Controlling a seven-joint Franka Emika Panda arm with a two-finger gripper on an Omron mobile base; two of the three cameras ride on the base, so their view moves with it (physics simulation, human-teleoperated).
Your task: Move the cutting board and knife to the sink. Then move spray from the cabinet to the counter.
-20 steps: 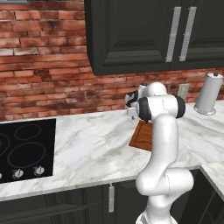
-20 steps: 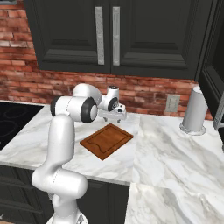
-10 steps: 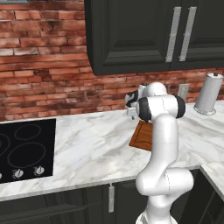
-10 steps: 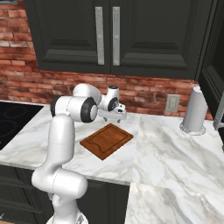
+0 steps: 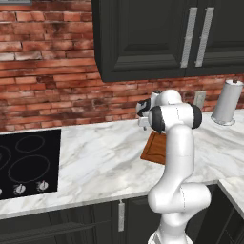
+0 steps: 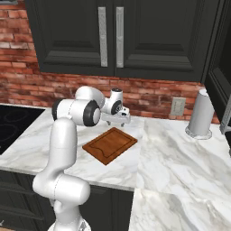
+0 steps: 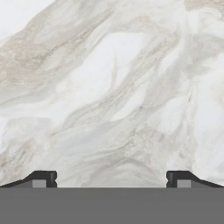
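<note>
One cutting board (image 6: 109, 145) is sitting flat on the white marble surface (image 6: 180, 158), turned at an angle so one corner points toward the front edge. The arm is folded up over it and the claw (image 6: 118, 118) hangs just behind the board's back corner, close to the brick wall (image 5: 47, 71). From the hand camera the two dark fingertips (image 7: 43, 178) are spread wide apart with nothing between them, just bare marble below, so it's fully open and holding nothing. From the left side the arm hides most of the board (image 5: 155, 148), so I can't really tell how high the claw is above the surface. Black cooktop (image 5: 24, 162) is off to the left, well away from the board. Tall paper towel roll stands on the right by the wall outlet (image 6: 178, 106). Dark double-door cabinet (image 6: 117, 36) with long silver handles hangs above, doors closed
</note>
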